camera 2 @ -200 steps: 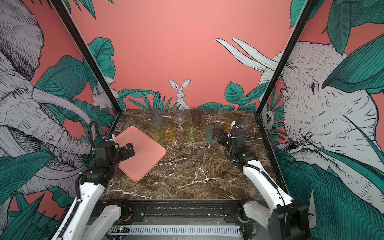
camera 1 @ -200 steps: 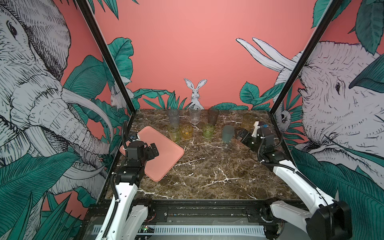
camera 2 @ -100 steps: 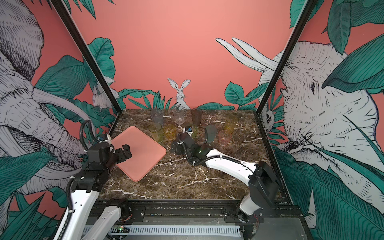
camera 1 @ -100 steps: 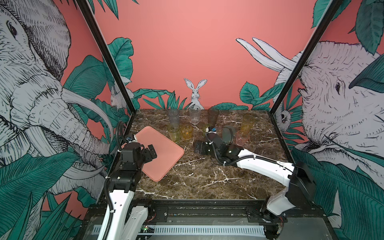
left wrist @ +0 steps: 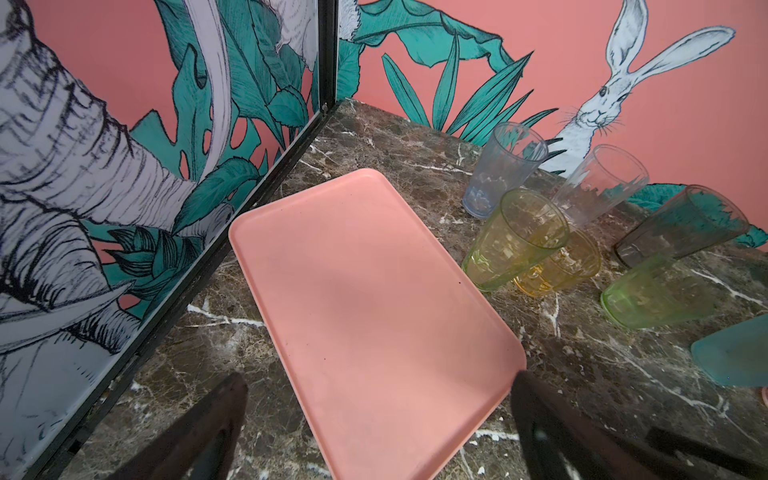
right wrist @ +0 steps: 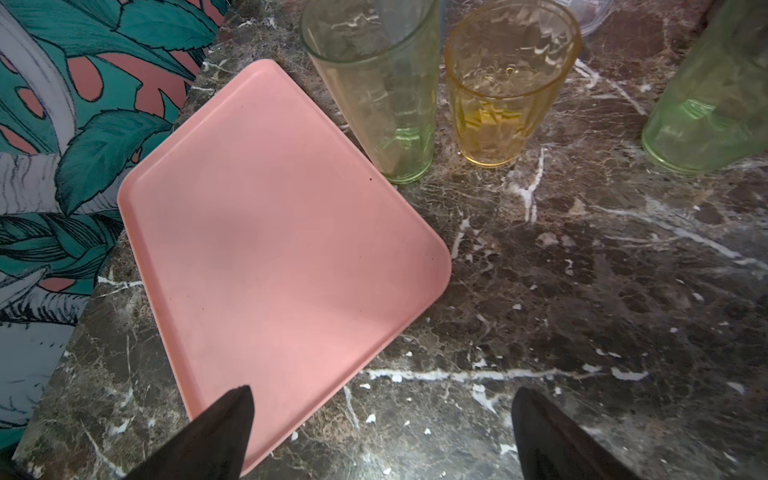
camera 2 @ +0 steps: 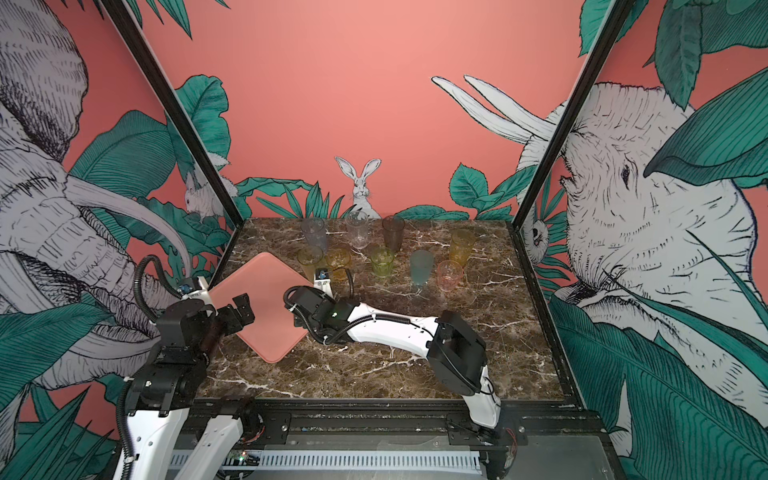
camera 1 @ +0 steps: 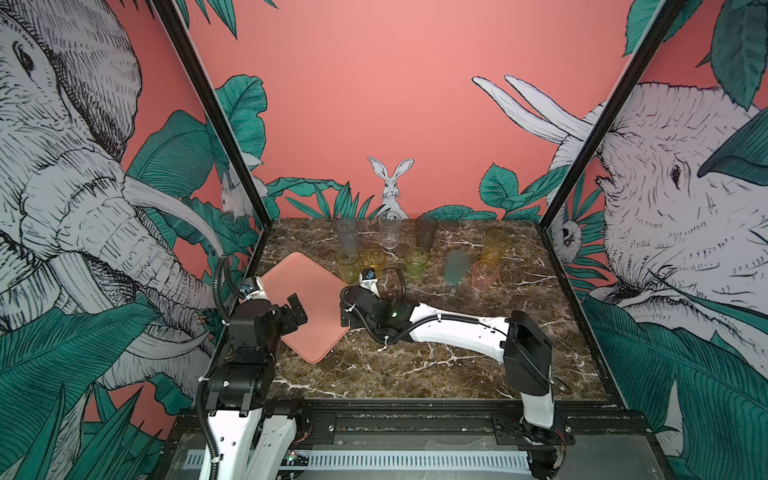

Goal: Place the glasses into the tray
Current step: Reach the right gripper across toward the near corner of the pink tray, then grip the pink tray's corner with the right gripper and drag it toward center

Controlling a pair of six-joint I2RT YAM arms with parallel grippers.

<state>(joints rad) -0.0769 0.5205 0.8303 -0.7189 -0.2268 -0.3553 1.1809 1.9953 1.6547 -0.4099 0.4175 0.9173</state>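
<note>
The salmon-pink tray (camera 1: pixel 309 328) (camera 2: pixel 266 320) lies flat and bare on the left of the marble, turned at an angle. The glasses all stand upright on the marble beyond it: grey (camera 1: pixel 347 235), clear (camera 1: pixel 390 230), smoky dark (camera 1: pixel 426 232), yellow-green (camera 1: pixel 347 265), short amber (camera 1: pixel 372 259), green (camera 1: pixel 416 262), frosted blue-grey (camera 1: pixel 456 268), pink (camera 1: pixel 484 275), tall amber (camera 1: pixel 494 246). My left gripper (camera 1: pixel 297 311) (left wrist: pixel 380 380) hangs open over the tray's near left part. My right gripper (camera 1: pixel 344 311) (right wrist: pixel 382 394) is open at the tray's right edge, holding nothing.
Printed walls with black frame posts (camera 1: pixel 216 124) close in the marble table (camera 1: pixel 415 365) on three sides. The tray's left corner lies close to the left wall. My right arm (camera 1: pixel 457 332) stretches across the middle of the table.
My right arm has swung from the far right side across the table to the tray's right edge. The left gripper has drawn back slightly toward the front. No glass has moved.
</note>
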